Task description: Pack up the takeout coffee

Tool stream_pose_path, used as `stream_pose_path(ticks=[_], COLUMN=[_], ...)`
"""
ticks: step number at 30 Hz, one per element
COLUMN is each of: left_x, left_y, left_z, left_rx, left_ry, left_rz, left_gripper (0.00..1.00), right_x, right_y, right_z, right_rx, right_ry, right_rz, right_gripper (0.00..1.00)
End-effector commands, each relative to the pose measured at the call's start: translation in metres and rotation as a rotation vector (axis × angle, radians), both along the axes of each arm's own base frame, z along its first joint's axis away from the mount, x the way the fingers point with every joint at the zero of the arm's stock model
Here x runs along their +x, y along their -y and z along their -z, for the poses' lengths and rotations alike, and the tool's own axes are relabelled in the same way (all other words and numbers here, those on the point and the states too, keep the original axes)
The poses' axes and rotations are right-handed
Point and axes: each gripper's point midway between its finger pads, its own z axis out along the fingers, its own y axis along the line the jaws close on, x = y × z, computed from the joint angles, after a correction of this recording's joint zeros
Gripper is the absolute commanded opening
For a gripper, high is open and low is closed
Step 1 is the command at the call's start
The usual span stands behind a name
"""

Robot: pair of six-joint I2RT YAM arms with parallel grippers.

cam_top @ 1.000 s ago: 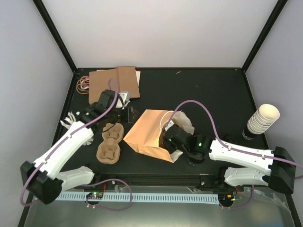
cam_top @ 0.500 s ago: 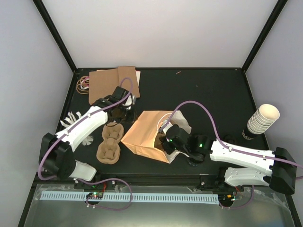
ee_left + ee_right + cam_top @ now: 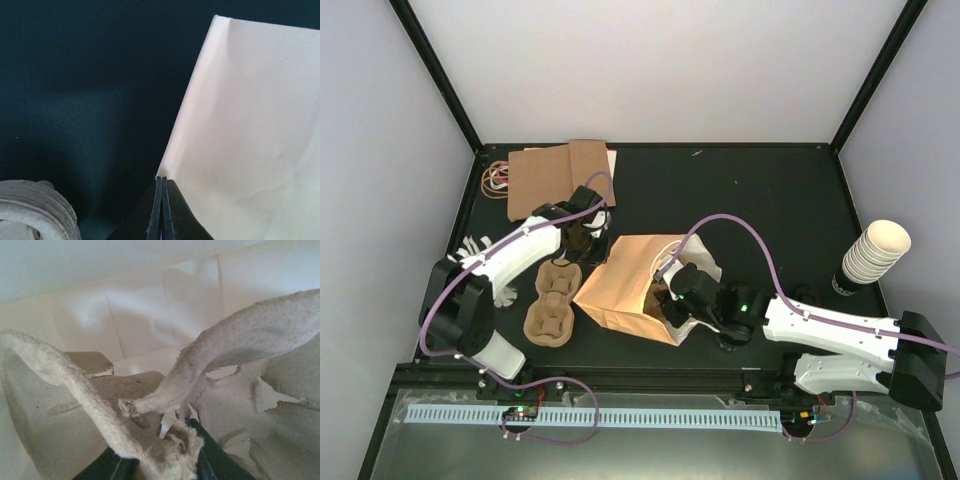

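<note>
An orange-brown paper bag point(image 3: 630, 285) lies on its side mid-table, its mouth toward the right arm. My left gripper point(image 3: 600, 242) is at the bag's upper left corner. In the left wrist view its jaws point(image 3: 161, 179) are pressed together on the bag's point(image 3: 250, 125) edge. My right gripper point(image 3: 667, 300) reaches into the bag's mouth. It point(image 3: 172, 440) is shut on the torn rim of a pale pulp tray point(image 3: 90, 405) inside the bag. A second brown pulp tray point(image 3: 552, 300) lies left of the bag. The takeout coffee is not visible in any view.
Flat brown paper sheets point(image 3: 560, 175) and rubber bands point(image 3: 497, 178) lie at the back left. A tilted stack of cream cups point(image 3: 875, 250) stands at the right edge. Pale cutlery point(image 3: 475, 255) sits by the left arm. A ribbed pale rim point(image 3: 35, 207) shows low left in the left wrist view.
My left arm came down to the bag's corner and its jaws closed there. The bag slid slightly left. The right arm has barely moved.
</note>
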Motion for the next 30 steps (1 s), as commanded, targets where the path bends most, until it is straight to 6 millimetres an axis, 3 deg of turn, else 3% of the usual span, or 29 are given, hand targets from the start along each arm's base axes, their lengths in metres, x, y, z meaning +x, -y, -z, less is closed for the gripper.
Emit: stream_pose_path(ticks=[1,9,14,22,30], left_x=[0.009,0.001,-0.007,-0.011,-0.009], left_y=[-0.004,0.0,0.016,0.044,0.054], left_z=[0.001,0.021,0.028,0.021,0.011], left_rx=[0.046,0.051,-0.012,-0.111,-0.139], left_ry=[-0.006,-0.071,-0.104,-0.107,-0.088], left_rz=[0.009,0.034,0.075,0.124,0.139], left_gripper=[0.01,0.02,0.01,0.02,0.02], right_x=[-0.004,-0.006,-0.007,-0.013,-0.022], right_y=[-0.006,-0.009,-0.013,-0.024,-0.035], right_z=[-0.006,-0.007,-0.007,-0.005,0.003], right_rx=[0.033,0.034,0.036,0.043,0.039], right_ry=[0.013,0.014,0.013,0.003,-0.015], right_rz=[-0.028,-0.048,-0.065,-0.105,-0.147], right_gripper=[0.25,0.25,0.25,0.25,0.25])
